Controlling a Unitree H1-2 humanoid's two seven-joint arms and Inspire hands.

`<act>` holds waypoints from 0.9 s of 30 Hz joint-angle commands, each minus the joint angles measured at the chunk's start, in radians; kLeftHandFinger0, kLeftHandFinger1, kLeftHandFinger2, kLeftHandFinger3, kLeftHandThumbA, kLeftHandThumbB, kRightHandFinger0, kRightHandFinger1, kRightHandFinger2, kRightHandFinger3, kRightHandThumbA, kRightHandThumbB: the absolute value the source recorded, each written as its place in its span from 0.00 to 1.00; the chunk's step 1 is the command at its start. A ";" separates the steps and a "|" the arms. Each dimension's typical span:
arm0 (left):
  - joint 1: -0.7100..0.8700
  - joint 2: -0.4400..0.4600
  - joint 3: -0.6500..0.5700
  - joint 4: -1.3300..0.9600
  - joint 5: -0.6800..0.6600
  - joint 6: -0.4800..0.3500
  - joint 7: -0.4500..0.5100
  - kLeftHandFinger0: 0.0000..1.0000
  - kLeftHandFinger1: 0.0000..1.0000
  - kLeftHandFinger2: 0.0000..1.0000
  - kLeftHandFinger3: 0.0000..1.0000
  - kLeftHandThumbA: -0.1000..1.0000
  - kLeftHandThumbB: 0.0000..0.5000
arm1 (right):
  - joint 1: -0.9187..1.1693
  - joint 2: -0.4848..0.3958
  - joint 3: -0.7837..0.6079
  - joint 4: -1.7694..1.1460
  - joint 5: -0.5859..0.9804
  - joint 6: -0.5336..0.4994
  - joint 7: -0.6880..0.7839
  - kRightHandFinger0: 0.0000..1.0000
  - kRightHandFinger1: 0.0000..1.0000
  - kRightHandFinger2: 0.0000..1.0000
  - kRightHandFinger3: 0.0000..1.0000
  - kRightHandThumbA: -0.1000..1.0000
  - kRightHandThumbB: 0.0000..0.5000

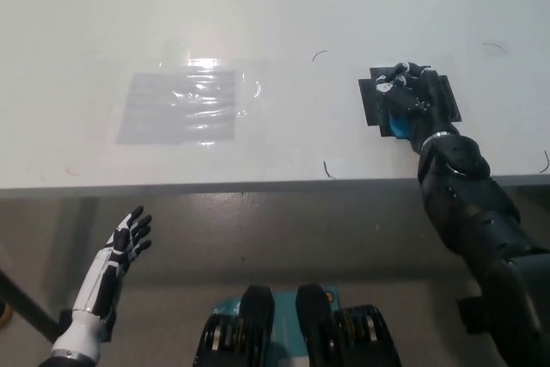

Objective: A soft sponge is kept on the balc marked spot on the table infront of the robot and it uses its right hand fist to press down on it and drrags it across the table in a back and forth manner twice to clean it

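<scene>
Right now your sponge (397, 121) sits on the black marked patch (375, 100) on the white table (275, 6), and only a sliver of its blue shows, toward the table's near edge, under the black right hand (411, 99). That hand lies on top of the sponge with its fingers curled together into a fist; you cannot tell whether they grip the sponge or only bear down on it. The black patch shows on both sides of the fist, more of it on the side toward the shiny taped rectangle (182, 106). Behind the hand, the black right arm (468, 204) runs from the sponge back over the table's near edge and down to the lower right corner.

Well apart from the sponge, across the table, you see the shiny rectangle lying flat with a glare spot on its far edge. A few thin pen marks (327, 169) sit near the patch.

Your white left hand (125, 242) rests below the table's near edge, far from the sponge, with its fingers spread apart and holding nothing.
</scene>
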 commanded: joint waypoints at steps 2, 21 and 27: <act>-0.008 0.010 0.000 -0.025 0.002 -0.028 -0.010 1.00 1.00 1.00 1.00 1.00 1.00 | -0.050 0.067 0.035 0.005 -0.039 0.031 -0.007 0.00 0.00 0.34 0.20 0.39 0.00; -0.018 0.015 0.000 -0.035 -0.004 -0.019 -0.017 1.00 1.00 1.00 1.00 1.00 1.00 | -0.086 0.223 0.036 -0.010 -0.033 -0.004 0.038 0.01 0.10 0.33 0.12 0.32 0.00; -0.017 0.019 0.001 -0.035 -0.004 -0.022 -0.017 1.00 1.00 1.00 1.00 1.00 1.00 | -0.071 0.172 0.049 -0.009 -0.046 0.000 0.022 0.00 0.12 0.34 0.17 0.32 0.00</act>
